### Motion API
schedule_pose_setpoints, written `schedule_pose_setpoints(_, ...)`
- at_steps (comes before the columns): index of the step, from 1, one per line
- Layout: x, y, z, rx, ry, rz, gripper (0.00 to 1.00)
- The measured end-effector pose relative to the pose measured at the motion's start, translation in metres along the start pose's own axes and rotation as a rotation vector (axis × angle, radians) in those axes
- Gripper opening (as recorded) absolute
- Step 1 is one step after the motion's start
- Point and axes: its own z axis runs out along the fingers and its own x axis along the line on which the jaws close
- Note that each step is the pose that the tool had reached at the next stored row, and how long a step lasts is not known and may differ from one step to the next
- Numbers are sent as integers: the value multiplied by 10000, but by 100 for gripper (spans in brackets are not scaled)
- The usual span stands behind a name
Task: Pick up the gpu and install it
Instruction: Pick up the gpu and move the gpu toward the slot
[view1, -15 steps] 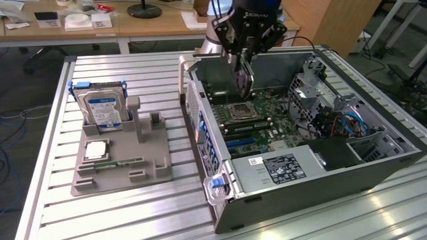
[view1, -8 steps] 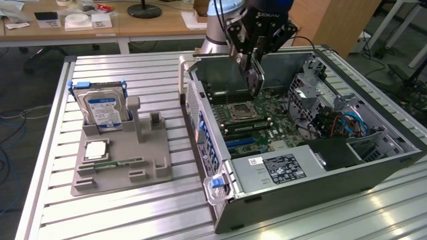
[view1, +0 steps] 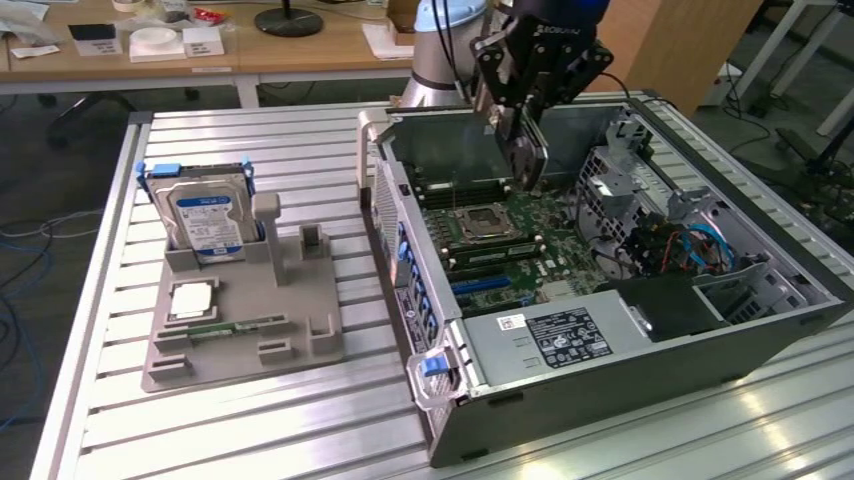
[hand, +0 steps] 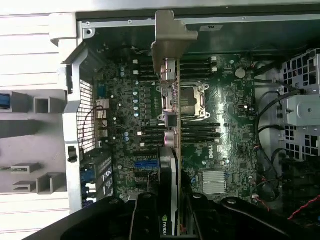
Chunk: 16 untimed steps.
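The gpu (view1: 526, 160) hangs on edge inside the top of the open computer case (view1: 441, 330), above the motherboard (view1: 527, 255) and clear of it. My gripper (view1: 518, 115) is shut on the card's upper edge. In the wrist view the gpu (hand: 168, 175) appears edge-on, dark, with its silver end bracket (hand: 170, 40) pointing away from the fingers (hand: 140, 217). The card lines up over the processor socket (hand: 182, 100) and the memory slots.
A grey parts holder (view1: 300, 325) lies on the slatted metal table at the exterior view's left. It carries an upright hard drive with a blue label (view1: 207, 215) and a flat green RAM stick (view1: 227, 328). Cables and a drive cage (view1: 667, 240) crowd the case's right side.
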Motion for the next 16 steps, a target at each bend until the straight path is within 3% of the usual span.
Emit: schedule_pose_setpoints(16, -229, 18, 3, 0, 0, -1, 27)
